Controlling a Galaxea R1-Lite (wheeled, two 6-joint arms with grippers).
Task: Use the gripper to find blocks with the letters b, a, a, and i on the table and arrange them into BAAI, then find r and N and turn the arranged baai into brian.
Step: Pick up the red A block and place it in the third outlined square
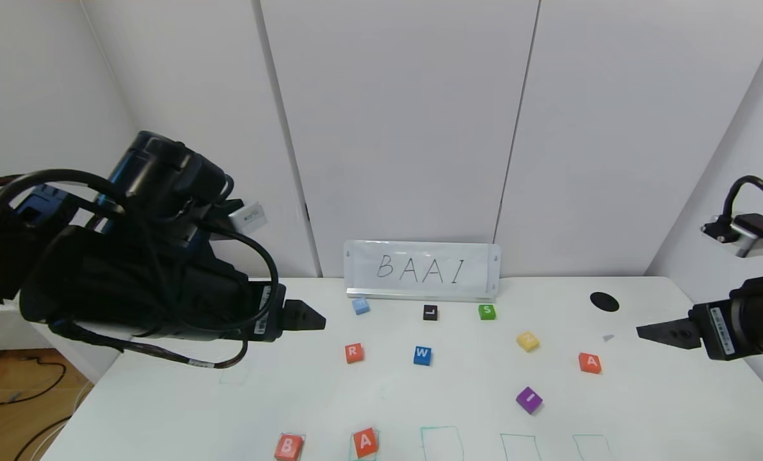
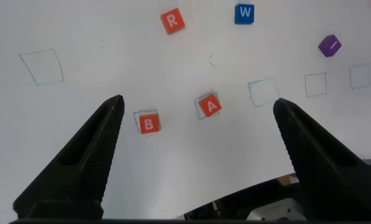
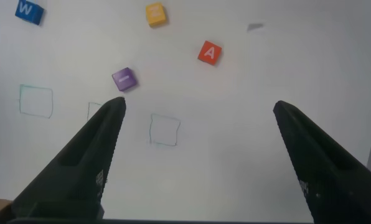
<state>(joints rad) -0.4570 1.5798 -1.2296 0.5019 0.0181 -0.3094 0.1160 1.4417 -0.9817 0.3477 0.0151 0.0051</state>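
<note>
Right now my left tool [image 1: 314, 317] hangs above the left side of the white bench [image 1: 644, 410], spread wide with nothing in it. My right tool [image 1: 650, 333] hovers at the right edge, equally wide and empty. The B cube [image 1: 289, 447] and one A cube [image 1: 365, 442] sit in green outlines at the near edge. The other A cube [image 1: 589, 362] and the purple I cube [image 1: 529, 399] lie apart on the right. The R cube [image 1: 354, 353] rests beside the blue W cube [image 1: 422, 355].
</note>
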